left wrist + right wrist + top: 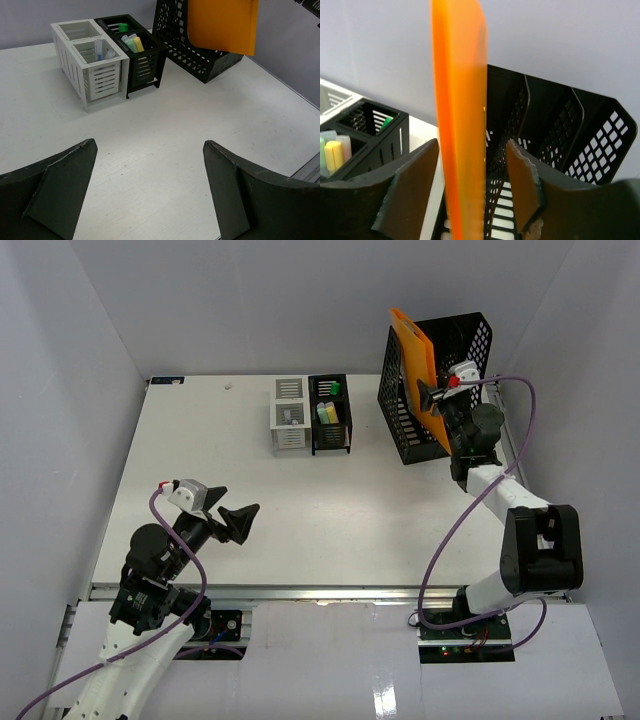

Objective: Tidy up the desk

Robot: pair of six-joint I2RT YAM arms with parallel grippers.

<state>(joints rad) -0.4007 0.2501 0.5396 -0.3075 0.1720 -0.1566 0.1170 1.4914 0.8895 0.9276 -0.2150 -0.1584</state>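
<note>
1. The flat white table [300, 500], walled in white, lay beneath both arms.
2. The left claw [150, 145] hovered over it, its dark wedge fingers spread wide.
3. The right claw [432, 395] flanked a thin, smooth orange folder [460, 100], upright by the black mesh rack [560, 130]; I could not tell whether it was pinching.

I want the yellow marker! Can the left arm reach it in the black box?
Probably yes. The left arm's jaws are open and empty, bare desk lies between, and the marker sticks up from the box's open top.
</note>
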